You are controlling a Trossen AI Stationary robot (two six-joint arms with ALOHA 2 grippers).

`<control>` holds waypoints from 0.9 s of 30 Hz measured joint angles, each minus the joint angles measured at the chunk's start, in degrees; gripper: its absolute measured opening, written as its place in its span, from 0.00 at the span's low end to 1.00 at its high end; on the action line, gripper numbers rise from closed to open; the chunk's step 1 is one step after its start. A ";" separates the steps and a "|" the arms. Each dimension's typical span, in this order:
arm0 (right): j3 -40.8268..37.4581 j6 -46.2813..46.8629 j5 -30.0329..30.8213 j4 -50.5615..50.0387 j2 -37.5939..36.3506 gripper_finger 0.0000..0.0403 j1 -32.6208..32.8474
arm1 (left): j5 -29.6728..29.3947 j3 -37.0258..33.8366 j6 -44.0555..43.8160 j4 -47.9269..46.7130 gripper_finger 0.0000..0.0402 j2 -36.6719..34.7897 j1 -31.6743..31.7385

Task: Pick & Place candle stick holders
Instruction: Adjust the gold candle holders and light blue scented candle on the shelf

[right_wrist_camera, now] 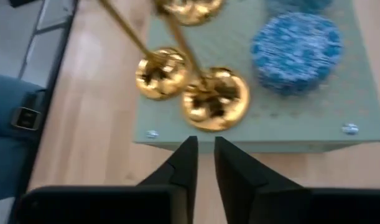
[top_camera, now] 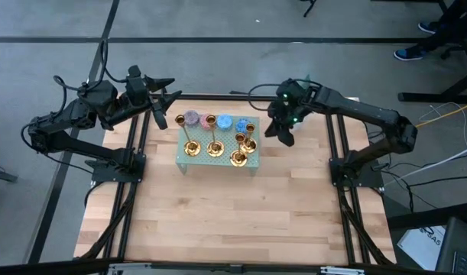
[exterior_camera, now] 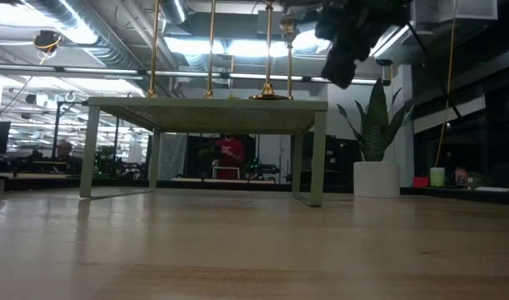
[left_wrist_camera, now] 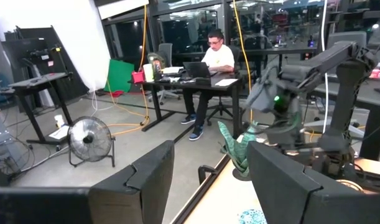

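- Your candle stick holders (top_camera: 215, 147) stand on the small green perforated table (top_camera: 251, 166) at the upper centre of the high view, four brass pieces, the right-hand ones bunched close together.
- Behind them on the same stand you have round speckled candles (top_camera: 224, 121) in a row, pinkish to blue.
- Your right gripper (top_camera: 287, 134) sits just right of the stand, above the wooden tabletop (top_camera: 233, 221). In its wrist view the two fingers (right_wrist_camera: 183, 165) are nearly together with a narrow slit between, clamped on nothing.
- Two brass bases (right_wrist_camera: 214, 99) lie just past those fingertips, near the stand's edge.
- Your left gripper (top_camera: 163, 114) waits left of the stand at upper left, fingers apart and empty.
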 joint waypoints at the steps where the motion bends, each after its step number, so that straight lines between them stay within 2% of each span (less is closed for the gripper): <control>1: 0.19 0.78 -0.08 -0.33 -0.42 0.15 0.65 | -0.01 -0.01 0.00 -0.05 0.50 0.00 0.01; 7: -0.33 6.98 -4.04 -0.08 -1.49 0.27 4.98 | 0.00 -0.01 0.02 -0.09 0.50 0.00 -0.01; 10: -0.34 9.66 -3.51 2.05 -1.49 0.32 8.40 | -0.02 0.00 0.08 -0.11 0.50 0.00 -0.01; 18: -0.38 16.14 13.87 4.84 -4.72 0.33 16.45 | -0.04 0.00 4.05 -0.18 0.50 0.00 0.00; 23: -0.38 27.28 27.24 5.07 -9.14 0.31 23.95 | -0.73 0.00 6.57 -0.24 0.50 -0.03 0.00; 27: -0.38 39.67 42.87 7.72 -9.30 0.30 34.79 | -3.17 0.27 5.60 -1.52 0.50 -1.33 0.60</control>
